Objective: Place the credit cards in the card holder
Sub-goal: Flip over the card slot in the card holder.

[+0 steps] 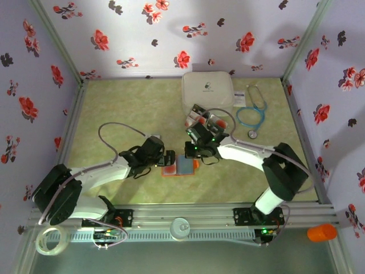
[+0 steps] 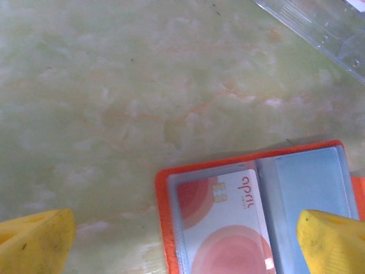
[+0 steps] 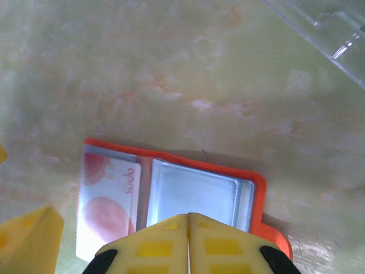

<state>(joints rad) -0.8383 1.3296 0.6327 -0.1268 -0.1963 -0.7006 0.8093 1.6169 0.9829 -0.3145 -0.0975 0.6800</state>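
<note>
The right claw [image 3: 188, 244] is hanging with its yellow fingers pressed together and nothing showing between them, low over the empty right pocket of the open card holder [image 3: 199, 188]. I cannot tell whether it is touching the plastic. The left claw [image 2: 182, 244] is standing spread wide. One finger is sitting over the bare green surface [image 2: 114, 103] and the other over the holder's middle, so the jaws are straddling the left half.

In that left pocket one credit card [image 2: 219, 222] is lying fully seated. The grey-blue pocket beside it is waiting empty. The holder is lying flat between the two claws, near the front of the surface.

Farther back, the loose credit cards [image 1: 204, 119] are lying fanned just in front of the white case [image 1: 208, 90], with a stethoscope [image 1: 251, 117] to their right.

The task looks to be between cards. The next move seems to call for the right claw to lift away, open, and reach back to the fan. It would need to pinch a single thin card by its edge, while the left claw is steadying the holder.
</note>
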